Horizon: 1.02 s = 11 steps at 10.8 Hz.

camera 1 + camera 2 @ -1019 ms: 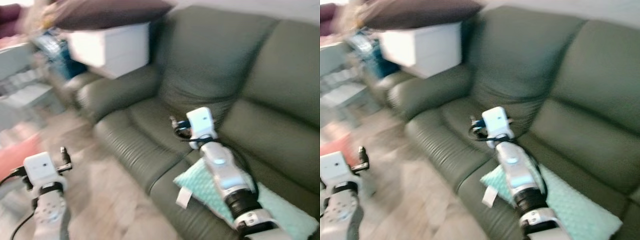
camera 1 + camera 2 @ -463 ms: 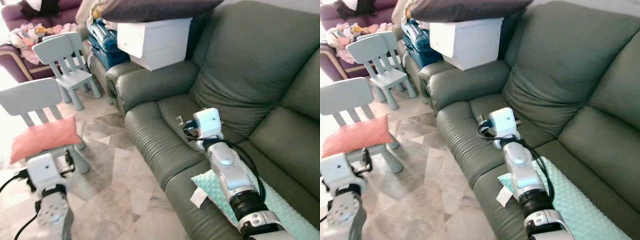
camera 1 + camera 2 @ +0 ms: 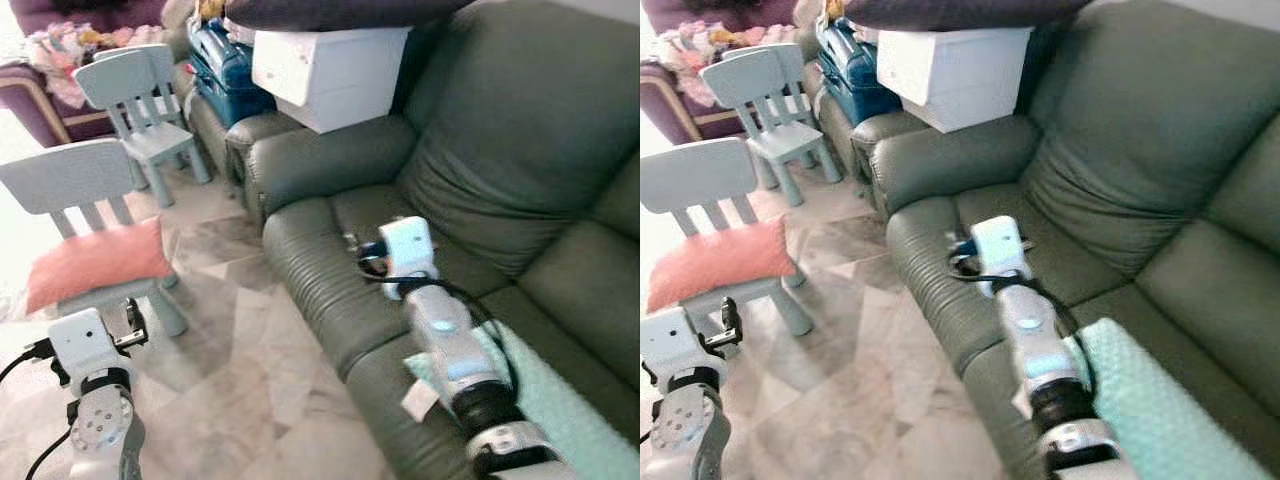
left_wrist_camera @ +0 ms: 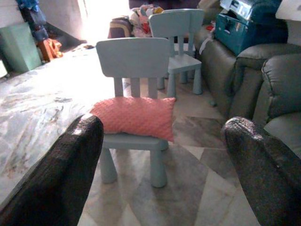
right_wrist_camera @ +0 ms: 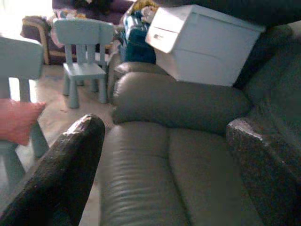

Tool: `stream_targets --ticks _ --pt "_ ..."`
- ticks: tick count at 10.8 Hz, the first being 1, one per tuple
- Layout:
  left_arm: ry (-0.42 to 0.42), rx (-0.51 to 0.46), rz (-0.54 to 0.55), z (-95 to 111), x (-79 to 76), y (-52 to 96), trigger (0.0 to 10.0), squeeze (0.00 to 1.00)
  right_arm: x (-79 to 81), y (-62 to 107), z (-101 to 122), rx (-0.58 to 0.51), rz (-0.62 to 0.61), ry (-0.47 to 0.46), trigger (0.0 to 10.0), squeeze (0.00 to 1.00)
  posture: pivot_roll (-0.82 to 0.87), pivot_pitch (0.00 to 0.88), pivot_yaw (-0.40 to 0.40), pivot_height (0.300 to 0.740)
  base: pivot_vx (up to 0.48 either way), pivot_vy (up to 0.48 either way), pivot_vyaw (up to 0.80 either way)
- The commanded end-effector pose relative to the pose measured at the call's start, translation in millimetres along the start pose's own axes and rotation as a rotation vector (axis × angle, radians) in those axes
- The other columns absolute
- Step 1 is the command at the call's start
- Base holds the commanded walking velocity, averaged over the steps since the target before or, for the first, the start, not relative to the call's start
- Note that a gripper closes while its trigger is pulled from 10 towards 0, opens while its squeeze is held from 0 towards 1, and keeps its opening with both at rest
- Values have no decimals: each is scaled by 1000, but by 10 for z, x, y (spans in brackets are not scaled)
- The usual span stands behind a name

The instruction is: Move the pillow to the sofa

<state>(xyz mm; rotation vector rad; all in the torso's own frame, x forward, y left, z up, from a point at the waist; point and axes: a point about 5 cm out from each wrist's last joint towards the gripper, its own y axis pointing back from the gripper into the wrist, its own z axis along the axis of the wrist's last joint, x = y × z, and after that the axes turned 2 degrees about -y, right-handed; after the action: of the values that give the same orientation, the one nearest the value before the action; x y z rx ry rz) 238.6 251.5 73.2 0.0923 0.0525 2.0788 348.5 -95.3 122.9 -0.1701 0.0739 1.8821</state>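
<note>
A pink pillow (image 3: 95, 262) lies on the seat of a light blue child's chair (image 3: 60, 180) standing on the marble floor, left of the dark green sofa (image 3: 480, 150). My left gripper (image 3: 130, 318) hangs low at the front left, open and empty, pointing at the pink pillow (image 4: 134, 117) from some distance. My right gripper (image 3: 360, 255) is held out over the sofa's left seat cushion, open, with nothing between its fingers (image 5: 80, 150). A mint green pillow (image 3: 1140, 390) lies on the sofa seat under my right forearm.
A second light blue chair (image 3: 140, 85) stands farther back. A white box (image 3: 330, 60) with a dark cushion on top rests on the sofa's armrest, with a blue case (image 3: 220, 60) behind it. Marble floor (image 3: 260, 400) lies between chair and sofa.
The camera has turned left from the sofa, bringing the chairs and the pink pillow into view. Both arms keep about the same pose, grippers open.
</note>
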Motion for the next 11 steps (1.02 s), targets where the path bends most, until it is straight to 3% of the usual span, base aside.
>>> stream_targets --ticks 1,11 --pt "-3 -1 0 19 8 -6 10000 0 -52 -3 27 -6 -6 11 10000 0 -140 13 54 740 0 480 0" --pt "-5 20 10 -7 -2 -8 10000 0 -55 -6 20 -4 2 7 10000 0 -141 6 52 740 0 480 0"
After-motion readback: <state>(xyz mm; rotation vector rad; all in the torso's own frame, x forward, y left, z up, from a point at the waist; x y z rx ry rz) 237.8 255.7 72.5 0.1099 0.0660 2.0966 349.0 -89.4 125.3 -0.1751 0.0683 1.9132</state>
